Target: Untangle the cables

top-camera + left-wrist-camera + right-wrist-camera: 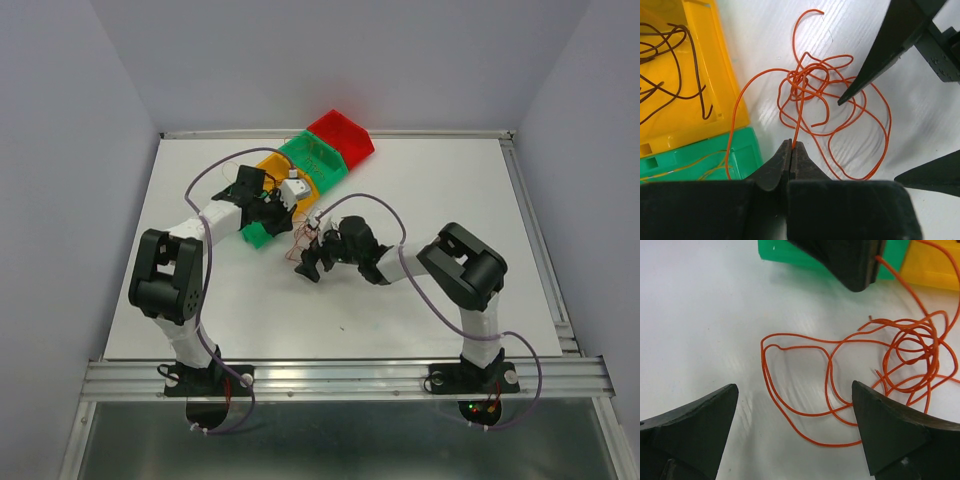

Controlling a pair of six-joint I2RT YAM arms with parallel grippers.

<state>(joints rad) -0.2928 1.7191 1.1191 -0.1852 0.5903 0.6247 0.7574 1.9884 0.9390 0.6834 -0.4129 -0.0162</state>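
At the left, a yellow bin holding dark brown wires sits against a green bin on the white table. The left gripper pinches one strand of the orange cables, whose tangle lies on the table just beside the bins. Farther right, the right gripper stands spread wide over the tangle's outer loops.

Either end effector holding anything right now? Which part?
Left end effector pinches one strand of the thin orange wire tangle, just outside the knot. Right end effector open, empty.
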